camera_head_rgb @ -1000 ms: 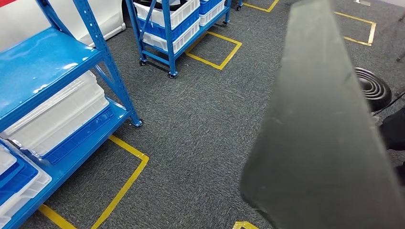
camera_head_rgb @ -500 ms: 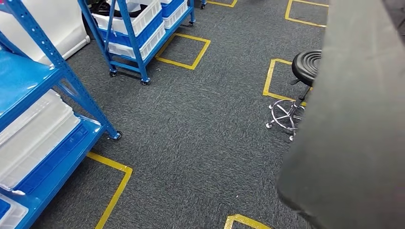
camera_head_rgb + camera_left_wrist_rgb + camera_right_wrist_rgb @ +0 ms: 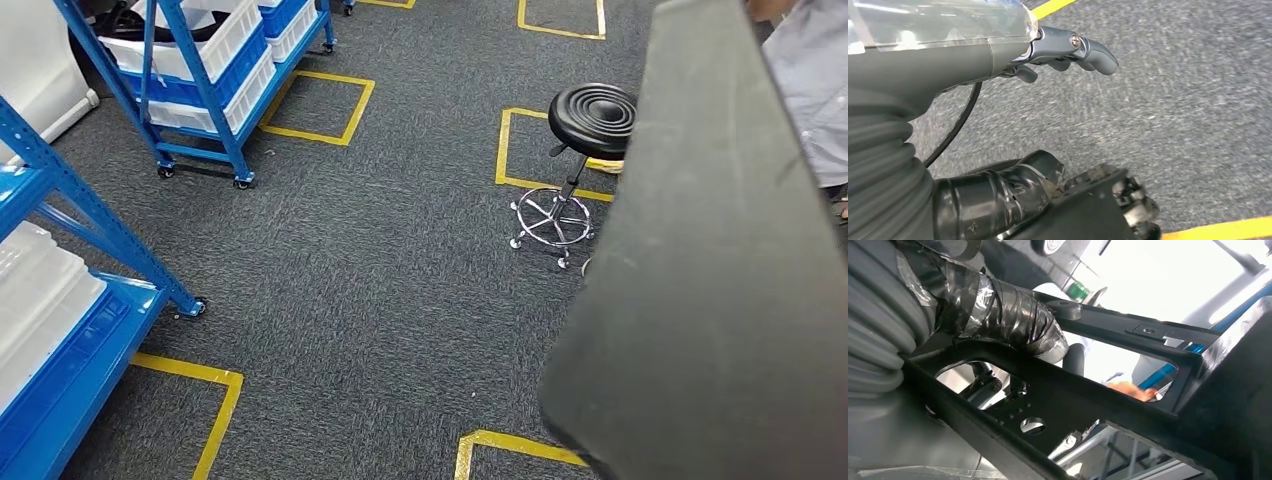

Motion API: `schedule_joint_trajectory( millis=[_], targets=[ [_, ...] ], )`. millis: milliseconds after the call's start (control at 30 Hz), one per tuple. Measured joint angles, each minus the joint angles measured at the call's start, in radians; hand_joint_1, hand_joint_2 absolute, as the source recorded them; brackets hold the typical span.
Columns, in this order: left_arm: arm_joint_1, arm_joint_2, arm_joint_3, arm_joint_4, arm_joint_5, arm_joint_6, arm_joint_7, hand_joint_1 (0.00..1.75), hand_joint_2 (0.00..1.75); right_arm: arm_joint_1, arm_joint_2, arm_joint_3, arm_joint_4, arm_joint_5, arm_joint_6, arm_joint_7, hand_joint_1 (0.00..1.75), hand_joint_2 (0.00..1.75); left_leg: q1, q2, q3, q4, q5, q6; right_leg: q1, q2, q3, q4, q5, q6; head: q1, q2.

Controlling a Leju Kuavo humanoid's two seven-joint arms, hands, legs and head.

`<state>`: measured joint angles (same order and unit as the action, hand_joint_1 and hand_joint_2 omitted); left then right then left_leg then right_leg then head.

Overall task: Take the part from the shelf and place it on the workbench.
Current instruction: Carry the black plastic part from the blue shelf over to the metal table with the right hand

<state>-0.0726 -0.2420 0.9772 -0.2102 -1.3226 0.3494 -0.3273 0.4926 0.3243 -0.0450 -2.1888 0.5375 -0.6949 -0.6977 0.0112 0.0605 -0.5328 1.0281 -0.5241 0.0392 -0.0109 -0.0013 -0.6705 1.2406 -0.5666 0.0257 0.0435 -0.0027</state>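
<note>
The part (image 3: 720, 300) is a large dark grey flat piece that covers the right side of the head view. In the right wrist view it shows as a black metal frame (image 3: 1073, 400) with cut-outs and small holes. My right hand (image 3: 998, 310) grips this frame, its tape-wrapped thumb lying across one bar. My left hand (image 3: 998, 55) hangs over the grey carpet and holds nothing; its fingers (image 3: 1093, 50) reach out apart from the taped thumb (image 3: 1013, 185).
The blue shelf (image 3: 90, 215) with white crates (image 3: 40, 300) stands at the left edge. A wheeled blue rack (image 3: 200, 70) is at the back left. Ahead stands a black stool (image 3: 590, 120), with a person (image 3: 810, 80) at the top right. Yellow tape squares (image 3: 320, 100) mark the carpet.
The camera has turned to the right: the shelf has slid toward the left edge, and the stool and then the person have come into view. The part stays at the picture's right.
</note>
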Motion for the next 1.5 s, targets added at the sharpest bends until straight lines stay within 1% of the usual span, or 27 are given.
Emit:
schedule_joint_trajectory(
  millis=[67, 133, 200, 267, 367, 433, 467, 500, 567, 633, 700, 733, 800, 867, 933, 967, 1000, 1067, 1133, 1167, 1233, 1267, 1300, 1367, 1433, 1467, 1500],
  targets=[
    [-0.002, -0.001, 0.000, 0.000, 0.000, 0.000, -0.001, 0.00, 1.75, 0.000, 0.000, 0.000, -0.002, 0.000, 0.000, 0.000, 1.75, 1.75, -0.004, 0.019, 0.006, 0.000, -0.005, -0.003, 0.012, -0.047, 0.072, -0.137, 0.050, -0.018, 0.000, 0.000],
    [-0.003, -0.002, -0.001, 0.000, 0.000, 0.000, -0.002, 0.00, 1.75, 0.001, 0.000, 0.000, -0.006, 0.000, 0.000, 0.000, 1.75, 1.75, -0.007, 0.036, 0.010, -0.002, -0.008, -0.009, 0.026, -0.076, 0.101, -0.201, 0.062, -0.033, 0.000, 0.000],
    [-0.006, -0.004, -0.002, 0.000, 0.000, 0.000, -0.002, 0.00, 1.75, 0.003, 0.000, -0.001, -0.009, 0.000, 0.000, 0.000, 1.75, 1.75, -0.010, 0.054, 0.015, -0.008, -0.009, -0.017, 0.026, -0.057, 0.101, -0.209, 0.066, -0.040, 0.000, 0.000],
    [-0.007, -0.004, -0.003, 0.000, -0.001, 0.000, -0.002, 0.00, 1.75, 0.006, 0.001, -0.001, -0.012, 0.000, 0.000, -0.001, 1.75, 1.75, -0.010, 0.030, 0.015, 0.010, -0.028, -0.027, 0.017, -0.036, 0.111, -0.229, 0.077, -0.046, 0.000, 0.000],
    [-0.004, -0.004, -0.003, 0.000, -0.001, 0.000, -0.002, 0.00, 1.75, 0.005, 0.001, -0.001, -0.014, 0.000, 0.000, -0.002, 1.75, 1.75, -0.004, -0.043, -0.052, 0.165, -0.112, -0.036, 0.008, -0.003, 0.116, -0.240, 0.084, -0.054, -0.001, 0.000],
    [0.000, -0.002, -0.003, 0.000, 0.000, 0.000, -0.002, 0.00, 1.75, 0.006, 0.002, -0.001, -0.013, 0.000, 0.000, -0.002, 1.75, 1.75, -0.001, -0.052, -0.097, 0.248, -0.130, -0.041, 0.007, 0.025, 0.114, -0.234, 0.082, -0.054, -0.001, 0.000],
    [0.001, -0.001, -0.003, 0.000, 0.000, 0.000, -0.002, 0.00, 1.75, 0.006, 0.002, -0.001, -0.013, 0.000, 0.000, -0.002, 1.75, 1.75, 0.001, -0.052, -0.096, 0.239, -0.109, -0.043, 0.006, 0.040, 0.113, -0.229, 0.080, -0.052, -0.001, 0.000],
    [0.001, 0.000, -0.003, 0.000, 0.000, 0.000, -0.002, 0.00, 1.75, 0.007, 0.002, -0.001, -0.013, 0.000, 0.000, -0.002, 1.75, 1.75, 0.003, -0.057, -0.078, 0.193, -0.072, -0.046, 0.004, 0.055, 0.112, -0.223, 0.077, -0.049, -0.001, 0.000],
    [0.001, 0.000, -0.003, 0.000, 0.000, 0.000, -0.002, 0.00, 1.75, 0.007, 0.002, -0.001, -0.013, 0.000, 0.000, -0.002, 1.75, 1.75, 0.009, -0.094, -0.026, 0.074, -0.017, -0.048, 0.002, 0.080, 0.107, -0.204, 0.068, -0.038, -0.001, 0.000],
    [0.001, 0.000, -0.003, 0.000, 0.000, 0.000, -0.002, 0.00, 1.75, 0.007, 0.002, -0.001, -0.013, 0.000, 0.000, -0.002, 1.75, 1.75, 0.010, -0.127, -0.005, 0.023, -0.011, -0.040, 0.001, 0.100, 0.095, -0.189, 0.063, -0.026, -0.001, 0.000],
    [-0.001, 0.001, -0.003, 0.000, 0.000, 0.000, -0.002, 0.00, 1.75, 0.008, 0.002, -0.002, -0.013, 0.000, 0.000, -0.002, 1.75, 1.75, 0.008, -0.116, -0.005, 0.021, -0.010, -0.026, 0.000, 0.119, 0.086, -0.187, 0.067, -0.016, -0.001, 0.000],
    [-0.002, 0.001, -0.003, 0.000, 0.000, 0.000, -0.002, 0.00, 1.75, 0.010, 0.002, -0.002, -0.013, 0.000, 0.000, -0.002, 1.75, 1.75, 0.008, -0.106, -0.004, 0.018, -0.007, -0.020, -0.001, 0.117, 0.083, -0.185, 0.066, -0.012, -0.001, 0.000],
    [-0.003, 0.000, -0.003, 0.000, 0.000, 0.000, -0.002, 0.00, 1.75, 0.010, 0.002, -0.002, -0.014, 0.000, 0.000, -0.002, 1.75, 1.75, 0.012, -0.083, -0.003, 0.011, -0.002, -0.008, 0.001, 0.075, 0.060, -0.140, 0.039, -0.004, 0.000, 0.000],
    [-0.001, 0.000, -0.003, 0.000, 0.000, 0.000, -0.002, 0.00, 1.75, 0.010, 0.002, -0.002, -0.014, 0.000, 0.000, -0.002, 1.75, 1.75, 0.010, -0.058, -0.003, 0.009, -0.002, -0.003, 0.002, 0.023, 0.004, -0.028, -0.020, 0.005, 0.001, 0.000],
    [0.003, 0.001, -0.003, 0.000, 0.000, 0.000, -0.002, 0.00, 1.75, 0.010, 0.002, -0.002, -0.014, 0.000, 0.000, -0.002, 1.75, 1.75, 0.008, -0.030, -0.002, 0.009, -0.005, -0.001, -0.001, 0.009, -0.049, 0.076, -0.053, 0.009, 0.000, 0.000],
    [0.003, 0.001, -0.003, 0.000, 0.000, 0.000, -0.002, 0.00, 1.75, 0.010, 0.002, -0.003, -0.014, 0.000, 0.000, -0.002, 1.75, 1.75, 0.008, -0.017, -0.001, 0.009, -0.007, 0.000, -0.002, 0.007, -0.053, 0.083, -0.043, 0.008, 0.000, 0.000],
    [0.002, 0.001, -0.003, 0.000, 0.000, 0.000, -0.002, 0.00, 1.75, 0.010, 0.002, -0.003, -0.013, 0.000, 0.000, -0.002, 1.75, 1.75, 0.007, -0.006, 0.002, 0.009, -0.010, 0.000, -0.002, 0.004, -0.037, 0.051, -0.015, 0.006, 0.000, 0.000],
    [-0.001, 0.000, -0.003, 0.000, 0.000, 0.000, -0.002, 0.00, 1.75, 0.010, 0.002, -0.003, -0.013, 0.000, 0.000, -0.002, 1.75, 1.75, 0.006, 0.013, 0.010, 0.008, -0.016, -0.002, 0.005, -0.028, 0.033, -0.083, 0.051, -0.006, 0.001, 0.000],
    [-0.002, 0.000, -0.003, 0.000, 0.000, 0.000, -0.002, 0.00, 1.75, 0.009, 0.002, -0.003, -0.014, 0.000, 0.000, -0.002, 1.75, 1.75, 0.002, 0.030, 0.017, 0.006, -0.021, -0.008, 0.019, -0.066, 0.080, -0.178, 0.076, -0.020, 0.001, 0.000],
    [-0.002, 0.000, -0.003, 0.000, 0.000, 0.000, -0.002, 0.00, 1.75, 0.009, 0.002, -0.003, -0.014, 0.000, 0.000, -0.002, 1.75, 1.75, 0.001, 0.040, 0.019, 0.004, -0.023, -0.013, 0.025, -0.074, 0.084, -0.191, 0.072, -0.023, 0.002, 0.000],
    [-0.004, -0.001, -0.003, 0.000, -0.001, 0.000, -0.002, 0.00, 1.75, 0.011, 0.002, -0.004, -0.014, 0.000, 0.000, -0.002, 1.75, 1.75, -0.001, 0.058, 0.026, 0.000, -0.027, -0.022, 0.023, -0.055, 0.083, -0.201, 0.076, -0.030, 0.001, 0.000],
    [-0.005, 0.000, -0.004, 0.000, -0.002, 0.000, -0.002, 0.00, 1.75, 0.012, 0.002, -0.004, -0.014, -0.001, 0.000, -0.002, 1.75, 1.75, -0.001, 0.048, 0.027, 0.006, -0.034, -0.027, 0.018, -0.043, 0.088, -0.209, 0.079, -0.034, 0.002, 0.000],
    [-0.006, 0.000, -0.004, 0.000, -0.002, 0.000, -0.002, 0.00, 1.75, 0.012, 0.002, -0.005, -0.014, -0.001, 0.000, -0.002, 1.75, 1.75, -0.001, 0.027, 0.020, 0.028, -0.050, -0.031, 0.014, -0.031, 0.093, -0.217, 0.083, -0.039, 0.001, 0.000],
    [-0.004, 0.000, -0.004, 0.000, -0.003, 0.000, -0.003, 0.00, 1.75, 0.011, 0.003, -0.006, -0.014, -0.001, 0.000, -0.002, 1.75, 1.75, 0.002, -0.029, -0.026, 0.129, -0.105, -0.036, 0.009, -0.010, 0.100, -0.225, 0.086, -0.046, 0.000, 0.000],
    [0.000, 0.001, -0.004, 0.000, -0.003, 0.000, -0.002, 0.00, 1.75, 0.010, 0.006, -0.007, -0.013, -0.002, 0.000, -0.002, 1.75, 1.75, 0.002, -0.049, -0.087, 0.242, -0.144, -0.038, 0.009, 0.015, 0.099, -0.222, 0.084, -0.050, 0.000, 0.000],
    [0.002, 0.002, -0.004, 0.000, -0.003, 0.000, -0.002, 0.00, 1.75, 0.010, 0.007, -0.007, -0.013, -0.003, 0.000, -0.002, 1.75, 1.75, 0.003, -0.051, -0.101, 0.259, -0.137, -0.039, 0.008, 0.030, 0.099, -0.220, 0.083, -0.050, 0.000, 0.000],
    [0.002, 0.002, -0.004, 0.000, -0.003, 0.000, -0.002, 0.00, 1.75, 0.011, 0.007, -0.008, -0.013, -0.004, 0.000, -0.002, 1.75, 1.75, 0.003, -0.053, -0.098, 0.242, -0.111, -0.040, 0.007, 0.045, 0.099, -0.216, 0.082, -0.048, 0.000, 0.000]
  ],
)
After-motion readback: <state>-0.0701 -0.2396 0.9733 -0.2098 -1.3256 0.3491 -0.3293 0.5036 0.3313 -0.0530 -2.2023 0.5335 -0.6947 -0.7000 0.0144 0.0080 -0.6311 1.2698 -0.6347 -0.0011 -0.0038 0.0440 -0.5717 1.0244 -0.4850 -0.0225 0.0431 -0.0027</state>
